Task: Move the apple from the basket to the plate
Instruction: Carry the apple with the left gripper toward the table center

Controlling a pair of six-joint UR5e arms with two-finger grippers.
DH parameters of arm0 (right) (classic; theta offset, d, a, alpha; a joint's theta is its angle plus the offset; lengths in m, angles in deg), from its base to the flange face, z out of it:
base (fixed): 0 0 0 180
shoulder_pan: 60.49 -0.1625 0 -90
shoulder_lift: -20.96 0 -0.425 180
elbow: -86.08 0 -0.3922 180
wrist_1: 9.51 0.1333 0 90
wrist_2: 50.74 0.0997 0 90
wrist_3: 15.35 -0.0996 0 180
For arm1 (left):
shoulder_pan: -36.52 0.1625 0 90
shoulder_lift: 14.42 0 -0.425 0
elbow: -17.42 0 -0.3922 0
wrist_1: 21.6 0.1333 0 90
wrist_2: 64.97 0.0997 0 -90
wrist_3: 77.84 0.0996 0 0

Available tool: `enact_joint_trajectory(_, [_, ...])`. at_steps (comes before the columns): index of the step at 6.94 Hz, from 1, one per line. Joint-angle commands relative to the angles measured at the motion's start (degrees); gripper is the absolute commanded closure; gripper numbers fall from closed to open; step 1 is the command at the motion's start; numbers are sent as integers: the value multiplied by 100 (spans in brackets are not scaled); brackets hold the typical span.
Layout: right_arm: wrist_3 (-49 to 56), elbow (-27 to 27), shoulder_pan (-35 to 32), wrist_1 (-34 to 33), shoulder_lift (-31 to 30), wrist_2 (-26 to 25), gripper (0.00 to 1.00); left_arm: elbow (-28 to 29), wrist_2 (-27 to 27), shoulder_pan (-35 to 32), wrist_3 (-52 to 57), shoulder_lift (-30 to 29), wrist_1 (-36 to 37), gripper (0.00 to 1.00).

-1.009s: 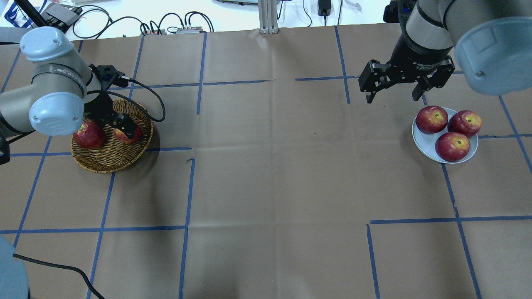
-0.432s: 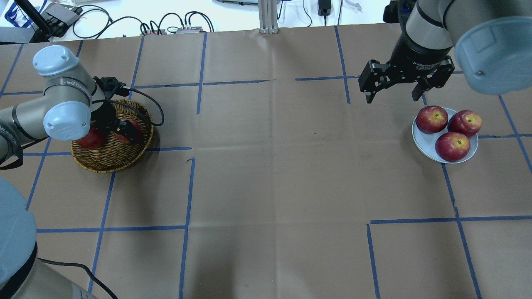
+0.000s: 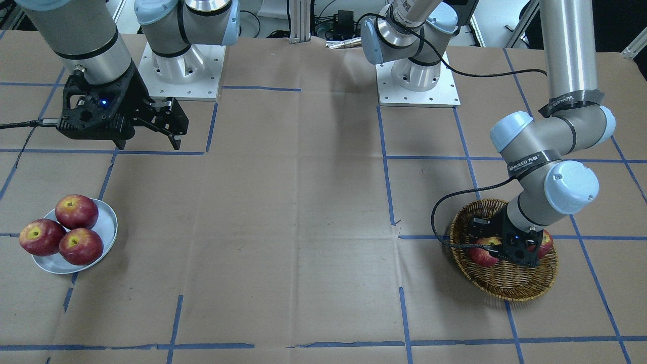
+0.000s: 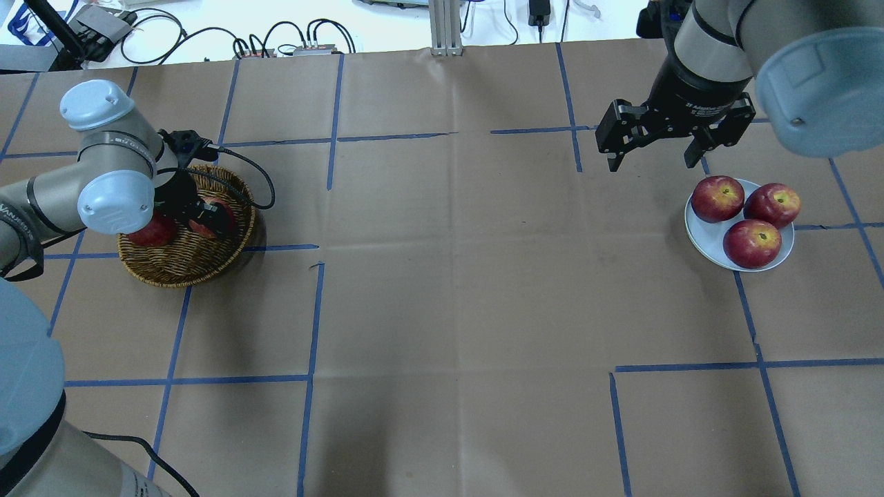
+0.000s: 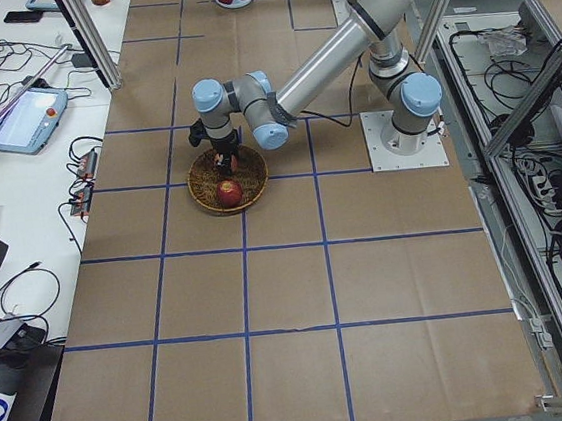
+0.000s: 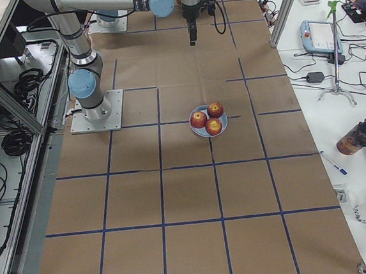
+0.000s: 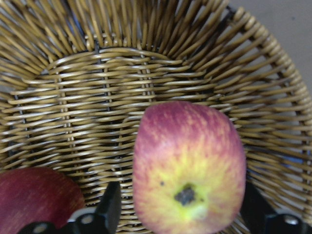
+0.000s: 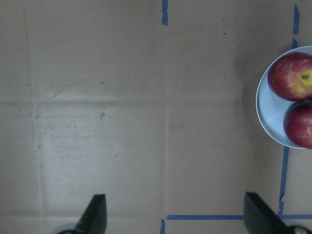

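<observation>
The apple [image 7: 187,165], red with a broad yellow blush around its hollow, lies in the wicker basket [image 4: 186,269]. My left gripper [image 4: 208,219] is down in the basket, open, one finger on each side of this apple. In the left wrist view a small gap shows at the left finger [image 7: 111,207]. The apple also shows in the front-facing view [image 3: 482,257], partly hidden by the gripper. The pale plate [image 4: 703,238] sits at the far right. My right gripper [image 4: 651,162] hangs open and empty above the table, just behind and left of the plate.
A second, dark red apple [image 4: 148,235] lies in the basket beside my left gripper. Three red apples [image 4: 753,243] fill most of the plate. The left wrist's cable [image 4: 259,172] loops over the basket's rim. Brown paper with blue tape lines covers the table.
My left arm has folded and lowered the gripper deeper into the basket around the blushed apple. The right arm and the apples on the plate have not moved.
</observation>
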Motion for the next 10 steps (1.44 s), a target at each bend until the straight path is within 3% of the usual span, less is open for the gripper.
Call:
enact_joint_trajectory(1, [0, 0, 0, -5, 0, 0, 0, 87, -77, -103, -53, 68, 38, 67])
enact_joint_trajectory(3, [0, 0, 0, -5, 0, 0, 0, 421, -174, -541, -900, 366, -416, 68])
enact_joint_trajectory(5, [0, 0, 0, -5, 0, 0, 0, 440, -192, -1584, -2453, 709, -716, 68])
enact_joint_trajectory(7, [0, 0, 0, 4, 0, 0, 0, 449, -218, -2788, -4168, 545, -666, 68])
enact_joint_trajectory(10, [0, 0, 0, -5, 0, -9, 0, 772, -201, -3890, -5238, -262, -26, 68])
